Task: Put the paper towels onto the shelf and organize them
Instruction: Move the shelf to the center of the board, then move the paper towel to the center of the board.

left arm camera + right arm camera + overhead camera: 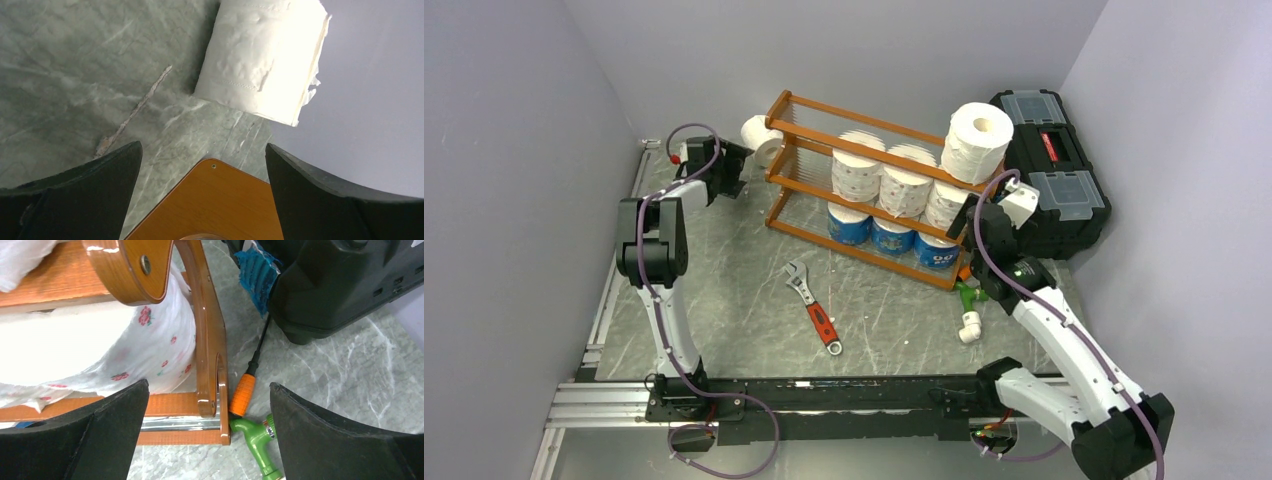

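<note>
Visible from above: shelf (864, 190) at 12 o'clock on the worktop (724, 300), carrying seven paper towels (904, 190): one white on top, three printed mid-tier, three blue-wrapped below. Toolbox (1049, 170) at 2 o'clock.

Visible at left wrist only: ragged torn edge on the eighth roll (260, 60), lying on the worktop at 12 o'clock from the left jaws. Left jaws spread wide, gripping nothing, shelf corner seen between them.

Visible at right wrist only: red flower print on the end roll (150, 345); orange tool handle (243, 387) against the shelf foot. Right jaws spread wide, empty, facing the shelf end post.
</note>
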Robot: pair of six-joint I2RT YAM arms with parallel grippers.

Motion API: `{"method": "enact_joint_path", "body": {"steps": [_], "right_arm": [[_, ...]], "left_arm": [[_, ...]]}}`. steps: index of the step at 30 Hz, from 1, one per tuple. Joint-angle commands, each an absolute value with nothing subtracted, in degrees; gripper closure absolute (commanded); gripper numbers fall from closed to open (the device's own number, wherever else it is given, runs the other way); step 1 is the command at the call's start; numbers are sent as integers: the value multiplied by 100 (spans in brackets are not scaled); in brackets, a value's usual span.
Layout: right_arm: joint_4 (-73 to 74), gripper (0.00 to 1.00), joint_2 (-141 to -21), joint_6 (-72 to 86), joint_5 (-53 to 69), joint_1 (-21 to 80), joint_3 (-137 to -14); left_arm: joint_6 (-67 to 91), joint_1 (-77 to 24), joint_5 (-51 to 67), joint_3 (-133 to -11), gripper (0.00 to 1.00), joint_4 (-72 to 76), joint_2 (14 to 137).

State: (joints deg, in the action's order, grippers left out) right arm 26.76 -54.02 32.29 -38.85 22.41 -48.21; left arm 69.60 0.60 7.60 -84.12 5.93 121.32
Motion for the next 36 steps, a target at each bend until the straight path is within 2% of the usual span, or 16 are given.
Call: {"method": "enact_joint_path", "body": {"steps": [1,5,14,20,24,30,36], "right_arm": [[2661,7,-5068,3278,-3571,2232,-4927],[2706,6,-4730,3137,-3329,2228,-4894],[3002,6,-4328,2986,-3137,2230,-5056],[3028,6,-4205,2868,-2947,2243,-5211],[3036,6,-4230,2881,-2807,2237,-5284],[3011,6,-4314,2959,-2707,2239,-5300],[2927,6,-4364,2977,-2682,2230,-5273]], "left_arm": [[8069,-77,804,-8280,1,1715,12067],[7578,-204,511,-8628,1,1400,12113],[3896,-201,-463,-10833,1,-1739,12439],[2544,-176,-274,-12009,1,-2597,13070],[2767,-175,-92,-12725,1,-2954,13531],[3950,-174,66,-12544,0,-2536,13504],[4231,-211,159,-12494,1,-2278,13384]]}}
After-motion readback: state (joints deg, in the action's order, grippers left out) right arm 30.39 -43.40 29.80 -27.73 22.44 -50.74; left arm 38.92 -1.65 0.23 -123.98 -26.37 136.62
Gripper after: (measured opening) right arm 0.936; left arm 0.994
